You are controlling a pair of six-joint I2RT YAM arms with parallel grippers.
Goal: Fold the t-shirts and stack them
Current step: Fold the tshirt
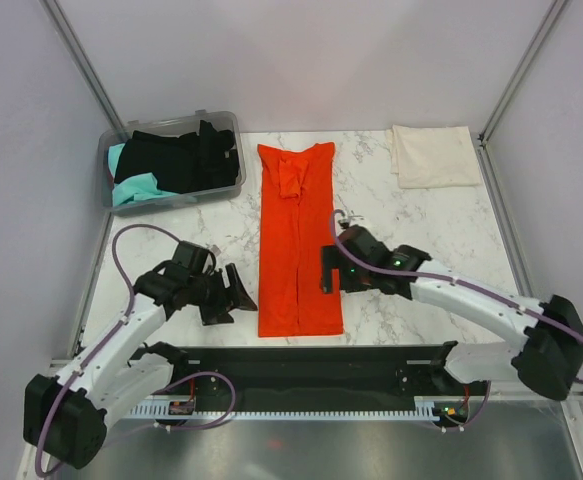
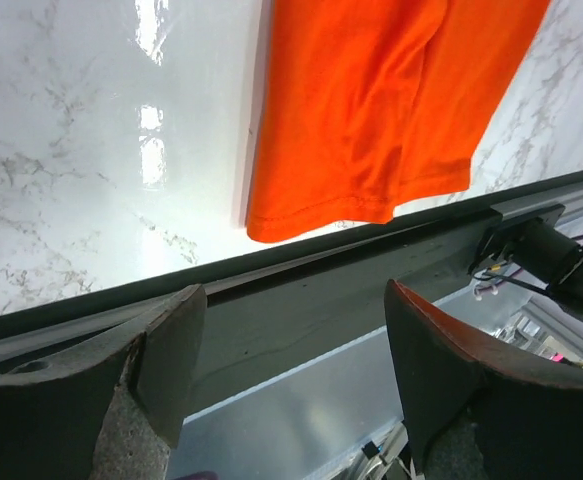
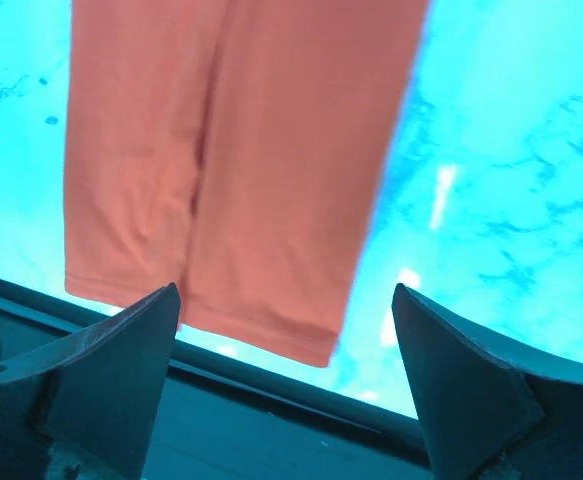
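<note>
Orange shirt point(image 1: 296, 240) lies in a long strip right between the tools; left gripper point(image 1: 236, 295) and right gripper point(image 1: 327, 270) both spread wide, holding nothing.

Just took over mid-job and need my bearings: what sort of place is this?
Probably a lab test cell, not a home: plain white panel walls on metal posts box in a marble-pattern table, holding a plastic bin of clothes and one orange-red t-shirt laid flat.
</note>
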